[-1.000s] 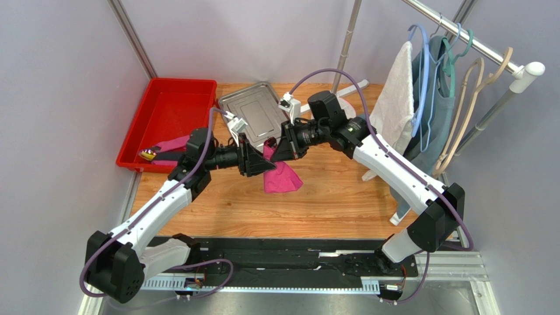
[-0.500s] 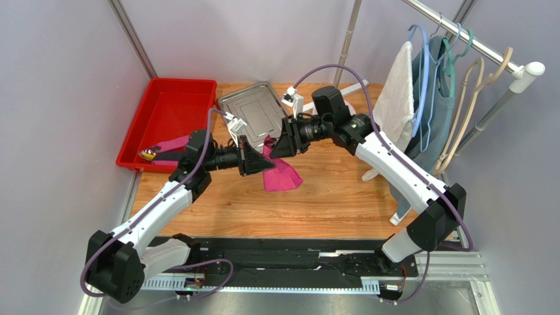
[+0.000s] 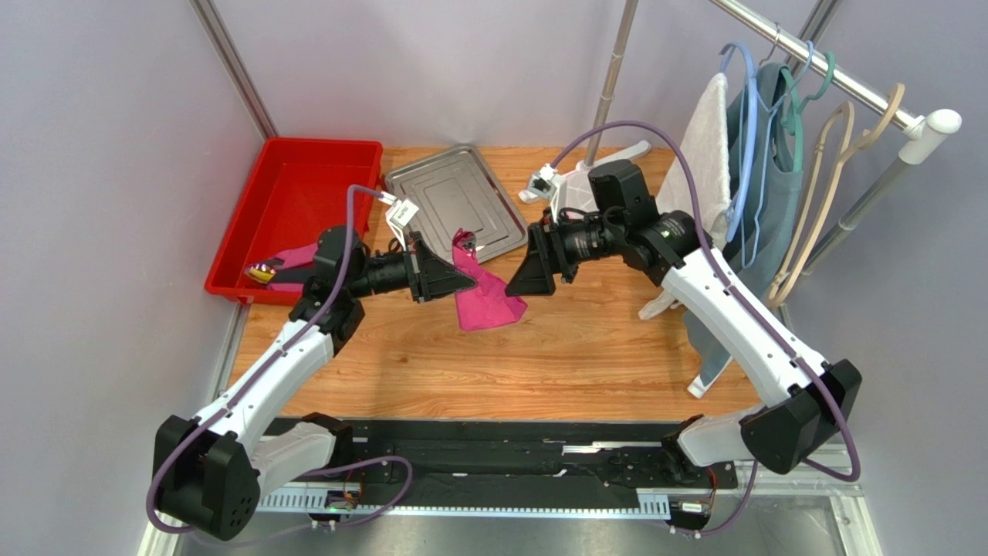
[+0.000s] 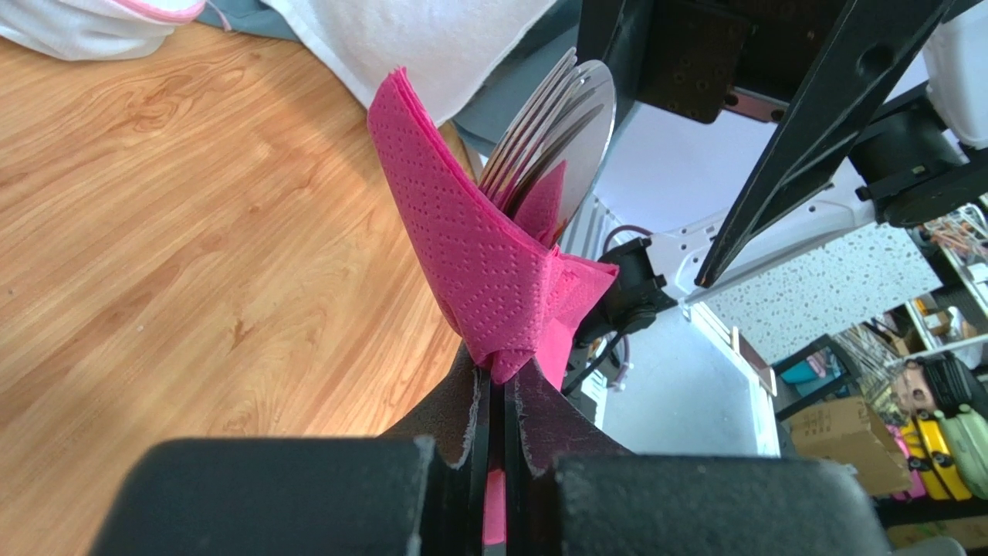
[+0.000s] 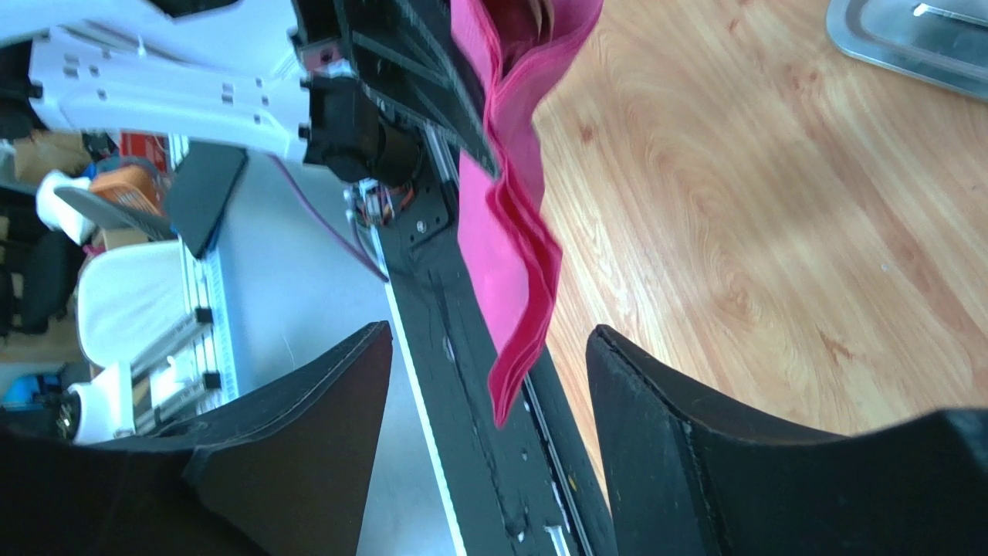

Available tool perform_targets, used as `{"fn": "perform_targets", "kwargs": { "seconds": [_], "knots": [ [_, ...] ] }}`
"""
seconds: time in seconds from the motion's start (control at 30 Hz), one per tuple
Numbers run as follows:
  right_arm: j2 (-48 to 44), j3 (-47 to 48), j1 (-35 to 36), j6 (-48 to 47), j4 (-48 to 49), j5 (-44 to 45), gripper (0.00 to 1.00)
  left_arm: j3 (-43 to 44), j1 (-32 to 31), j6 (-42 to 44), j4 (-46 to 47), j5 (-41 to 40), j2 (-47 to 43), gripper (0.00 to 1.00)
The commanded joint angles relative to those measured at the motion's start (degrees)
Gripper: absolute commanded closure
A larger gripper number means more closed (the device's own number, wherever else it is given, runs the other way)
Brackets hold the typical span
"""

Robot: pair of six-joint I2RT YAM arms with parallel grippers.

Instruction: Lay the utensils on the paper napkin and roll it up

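The magenta paper napkin (image 4: 487, 261) is folded round the utensils (image 4: 557, 122), whose shiny tines and rounded ends stick out of its top. My left gripper (image 4: 501, 380) is shut on the napkin's middle and holds the bundle above the wooden table (image 3: 580, 348). In the top view the napkin (image 3: 481, 295) hangs from the left gripper (image 3: 456, 282), and the right gripper (image 3: 524, 282) stands open a short way to its right, apart from it. From the right wrist, the napkin (image 5: 510, 232) hangs in front of the open right gripper (image 5: 487, 338), untouched.
A steel tray (image 3: 447, 203) lies at the back of the table, with a red bin (image 3: 302, 197) to its left holding a pink cloth (image 3: 299, 255). A clothes rack (image 3: 812, 70) with a white towel (image 3: 702, 174) and hangers stands at the right.
The right gripper has opened, let go of the napkin and drawn back to the right. The left gripper has shut on the napkin and shifted slightly left with it.
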Motion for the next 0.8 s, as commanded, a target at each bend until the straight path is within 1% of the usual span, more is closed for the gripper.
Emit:
{"fn": "perform_targets", "kwargs": {
  "seconds": [0.0, 0.2, 0.27, 0.37, 0.4, 0.47, 0.5, 0.53, 0.57, 0.7, 0.77],
  "knots": [
    [-3.6, -2.2, 0.2, -5.9, -2.8, -1.2, 0.35, 3.2, 0.5, -1.9, 3.9, 2.1, -1.8, 1.00],
    [-4.2, -3.5, 0.3, -6.7, -3.2, -1.0, 0.35, 3.7, 0.5, -3.6, 5.7, 2.5, -1.6, 1.00],
    [-4.0, -3.7, 0.4, -6.7, -3.0, -1.5, 0.37, 3.7, 0.5, -3.8, 5.8, 2.6, -1.6, 1.00],
    [-3.7, -3.7, 0.4, -6.5, -2.2, -1.9, 0.48, 3.7, 0.5, -4.6, 6.5, 3.1, -1.7, 1.00],
    [-3.4, -3.5, 0.4, -6.5, -2.1, -2.1, 0.61, 3.5, 0.4, -5.4, 7.1, 3.3, -1.7, 1.00],
    [-2.8, -3.1, 0.4, -6.7, -2.1, -2.3, 0.82, 3.5, 0.5, -6.0, 8.0, 3.7, -2.0, 1.00],
    [-2.6, -3.0, 0.4, -6.7, -2.3, -2.3, 0.97, 3.5, 0.5, -6.9, 8.6, 3.8, -2.0, 1.00],
    [-2.4, -2.8, 0.4, -6.7, -2.5, -1.9, 1.00, 3.5, 0.5, -7.5, 9.5, 4.3, -2.2, 1.00],
    [-1.8, -2.5, 0.4, -8.2, -2.5, -1.4, 1.00, 3.5, 0.4, -8.2, 10.4, 4.8, -2.3, 1.00],
    [-0.9, -3.0, 0.4, -9.2, -0.7, 0.4, 1.00, 2.7, 0.4, -15.2, 16.5, 6.4, -2.7, 1.00],
    [-0.4, -3.2, 0.4, -8.9, 0.9, 0.7, 1.00, 2.8, 0.3, -17.2, 19.0, 7.2, -3.0, 1.00]
  ]
}}
